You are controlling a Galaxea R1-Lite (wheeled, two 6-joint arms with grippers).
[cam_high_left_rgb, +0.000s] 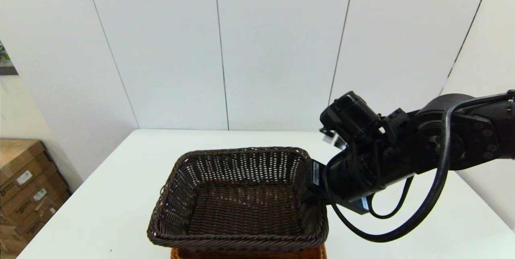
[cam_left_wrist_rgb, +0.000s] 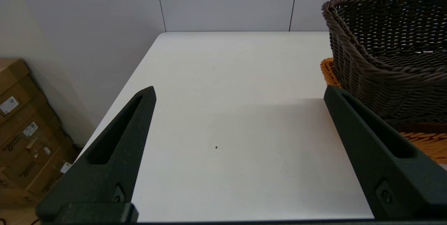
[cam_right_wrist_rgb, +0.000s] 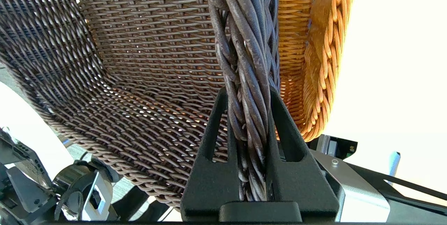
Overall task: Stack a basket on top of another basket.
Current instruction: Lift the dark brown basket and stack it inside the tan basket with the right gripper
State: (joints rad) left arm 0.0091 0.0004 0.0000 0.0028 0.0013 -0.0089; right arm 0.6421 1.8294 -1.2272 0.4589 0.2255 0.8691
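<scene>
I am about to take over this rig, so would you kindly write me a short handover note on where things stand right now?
Right gripper: shut on the braided rim of the dark brown basket, on its right side.
Left gripper: open, holding nothing, over the white table to the left of the baskets.
The dark basket sits over the orange-tan basket, tilted, not clearly seated.
Done: pick-up and carry over.
Left: lower it level into the orange basket, release, withdraw.

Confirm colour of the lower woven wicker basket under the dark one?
Orange-tan rectangular woven wicker basket, clearest in the right wrist view beside the dark brown basket's braided rim.
</scene>
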